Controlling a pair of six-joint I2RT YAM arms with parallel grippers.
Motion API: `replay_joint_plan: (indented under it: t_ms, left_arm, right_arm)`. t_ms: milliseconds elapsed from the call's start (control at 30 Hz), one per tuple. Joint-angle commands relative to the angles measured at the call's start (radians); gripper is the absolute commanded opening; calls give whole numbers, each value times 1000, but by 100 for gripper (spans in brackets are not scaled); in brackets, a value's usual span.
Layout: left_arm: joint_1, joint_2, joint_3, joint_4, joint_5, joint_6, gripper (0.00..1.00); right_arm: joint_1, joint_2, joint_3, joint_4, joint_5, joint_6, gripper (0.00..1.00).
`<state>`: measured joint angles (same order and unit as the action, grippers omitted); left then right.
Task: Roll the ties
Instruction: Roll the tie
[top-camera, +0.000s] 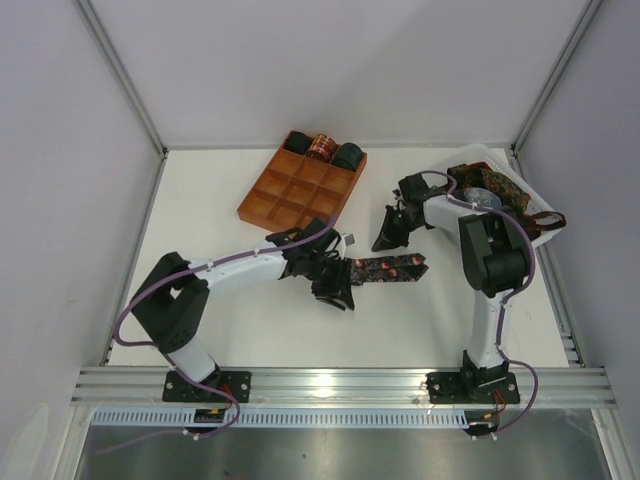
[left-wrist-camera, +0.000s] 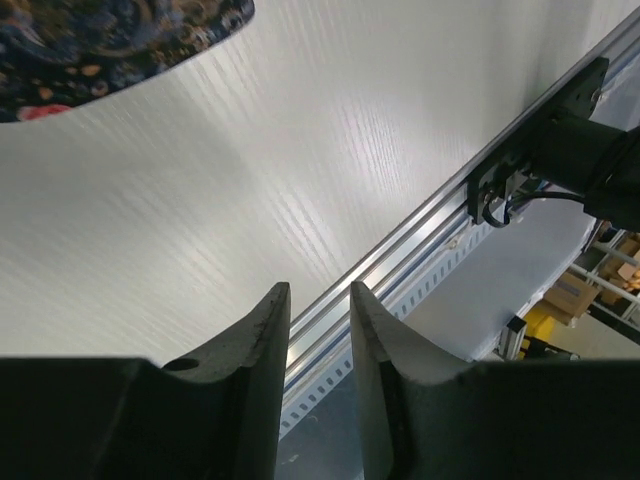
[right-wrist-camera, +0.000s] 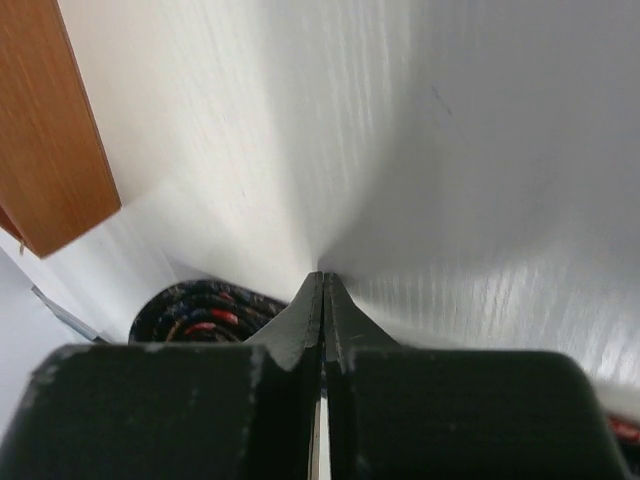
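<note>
One white table (top-camera: 420, 320) is carrying everything, and in the top view two arms are leaning in over its middle. The left arm (top-camera: 240, 268) is stretching from 7 o'clock toward the centre, while the right arm (top-camera: 490, 250) is rising at 5 o'clock and folding back toward 12. At 2 o'clock a white bin (top-camera: 487, 152) is holding a loose heap of ties (top-camera: 500, 185) with a dark, reddish print. At 12 o'clock an orange-brown tray (top-camera: 290, 195) is lying at an angle, and three rolled ties are filling its far row, each in its own compartment: a dark green coil (top-camera: 298, 143), a reddish-brown coil (top-camera: 321, 148) and a second green coil (top-camera: 348, 156). Just right of centre a flat tie (top-camera: 392, 268) is lying on the table, running roughly from 9 to 3 o'clock. The left gripper (top-camera: 337, 285) is hovering near the 9 o'clock end of that strip. Its wrist view is showing the fingers (left-wrist-camera: 265, 340) standing a narrow gap apart with nothing between them. The right gripper (top-camera: 386, 238) is pointing down at the strip's 12 o'clock side, its jaws pressing fully together on nothing, with a curve of printed fabric showing beside the tips.
</note>
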<state>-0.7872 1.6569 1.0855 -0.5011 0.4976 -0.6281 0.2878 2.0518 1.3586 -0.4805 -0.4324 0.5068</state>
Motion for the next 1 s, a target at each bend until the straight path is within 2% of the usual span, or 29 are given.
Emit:
replay_joint_plan:
  t_ms: [0, 167, 267, 433, 600, 767, 967]
  left_arm:
    - [-18, -12, -33, 105, -31, -62, 35]
    - [-18, -22, -93, 136, -77, -117, 36]
    - [-20, -25, -134, 165, -92, -140, 37]
    - [-18, -63, -168, 142, -165, -150, 35]
    - [-1, -85, -211, 150, -214, -200, 34]
    - [3, 22, -108, 116, -304, -157, 32]
    - [-1, 66, -96, 180, -306, -176, 31]
  right_arm:
    - [-1, -71, -107, 22, 35, 15, 0]
    - [20, -189, -320, 91, -8, 78, 0]
    - [40, -248, -360, 109, -22, 113, 0]
    - [42, -291, -305, 68, -20, 110, 1]
    - [36, -207, -216, 65, -31, 78, 1]
    - [60, -133, -176, 94, -29, 84, 1]
    - [109, -94, -159, 66, -3, 67, 1]
